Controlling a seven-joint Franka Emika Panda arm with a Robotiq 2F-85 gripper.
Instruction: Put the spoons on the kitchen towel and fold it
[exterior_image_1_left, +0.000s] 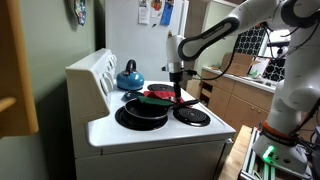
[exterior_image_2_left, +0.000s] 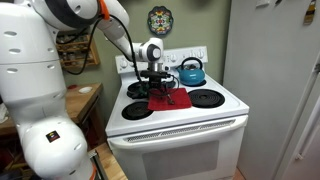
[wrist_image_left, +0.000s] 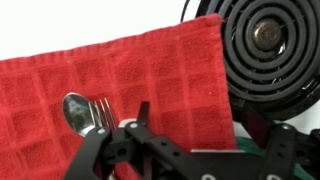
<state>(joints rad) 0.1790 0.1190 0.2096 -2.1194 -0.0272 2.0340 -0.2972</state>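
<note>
Just beside the hand (wrist_image_left: 138, 128), silvery spoon (wrist_image_left: 78, 110) on red towel (wrist_image_left: 150, 65)

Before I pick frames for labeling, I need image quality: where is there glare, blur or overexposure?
Wrist view: the towel weave is sharp, with glare on the metal utensil. In an exterior view the window is blown out; both exterior views are soft, with small detail lost.

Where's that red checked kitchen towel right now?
In an exterior view the red checked kitchen towel lies midway across the white stove top, in front of the blue kettle and beside the black coil burner.
</note>
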